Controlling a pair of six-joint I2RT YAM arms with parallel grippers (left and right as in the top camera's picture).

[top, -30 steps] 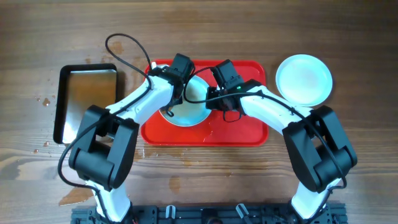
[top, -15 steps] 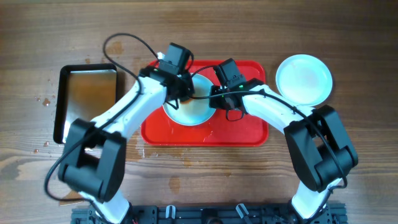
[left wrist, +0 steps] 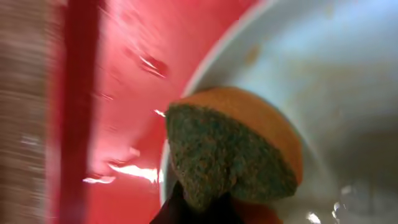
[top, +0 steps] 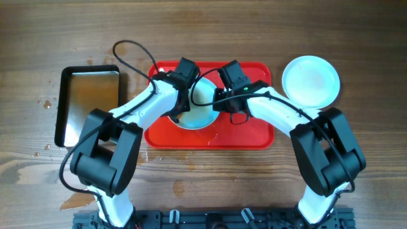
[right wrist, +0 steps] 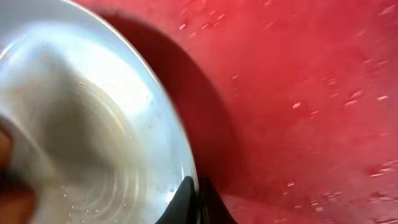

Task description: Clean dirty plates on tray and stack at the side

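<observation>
1 metal pan (top: 89, 105): we see it at the far left on the wooden table (top: 210, 25), well apart from the work and holding nothing we can make out.
Left gripper (left wrist: 199, 205): clenched on a sponge (left wrist: 230, 155), green scouring face toward the wrist camera and orange body behind.
Sponge position: pressed on the left part of the plate, just inside its rim.
Plate being cleaned (top: 197, 113): on the red tray (top: 248, 130), left of centre, between the 2 grippers; faint brownish smears show on its surface in the left wrist view.
Right gripper (right wrist: 194, 198): pinched on the plate's right rim. The dark shadow beneath that edge suggests to us that this side is raised off the tray.
Clean plate (top: 310, 81): on the table just beyond the tray's right end. We cannot tell whether it is 1 plate or 2 stacked.
Key relation: the stacking spot lies to the right, the right arm is nearer to it and already has the rim, and a round plate needs no alignment.
Our judgement: scrubbing is under way, and the carry right falls to the right arm.
</observation>
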